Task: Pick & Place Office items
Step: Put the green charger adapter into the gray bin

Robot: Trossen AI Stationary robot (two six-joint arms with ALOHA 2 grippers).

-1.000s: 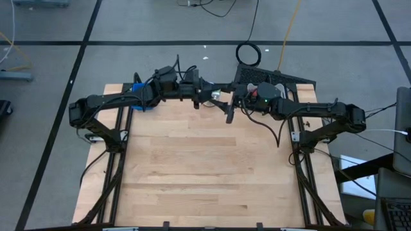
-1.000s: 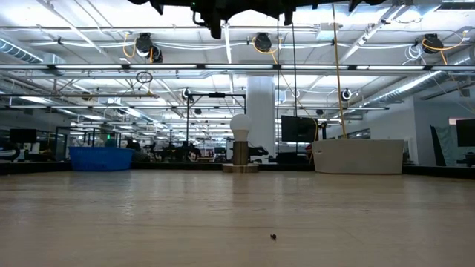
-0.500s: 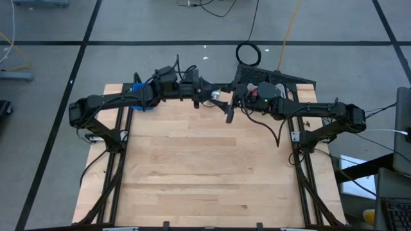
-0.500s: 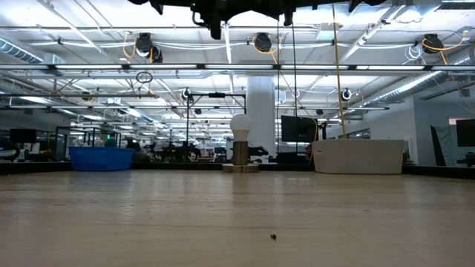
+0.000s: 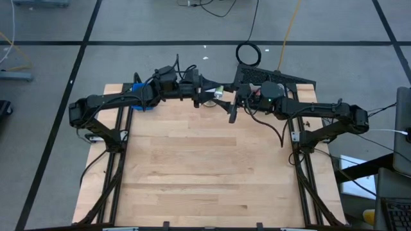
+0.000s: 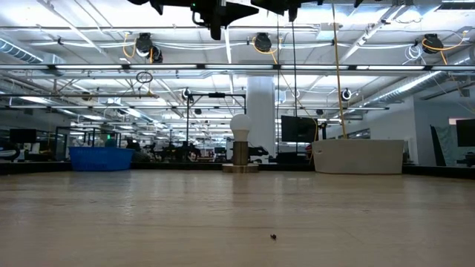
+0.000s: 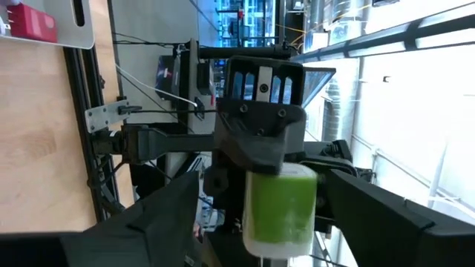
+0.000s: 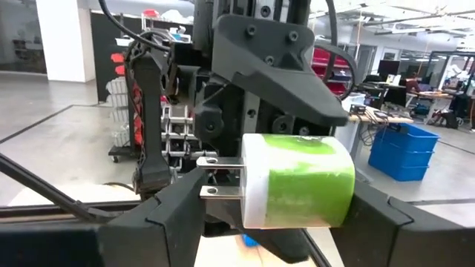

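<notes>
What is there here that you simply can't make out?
Low view: the dark speck on the table is too small to identify.
Low view: the blue tray and grey tray hide their contents behind their walls.
High view: the green-and-white plug is tiny, crowded between the left pincer and right pincer.
</notes>
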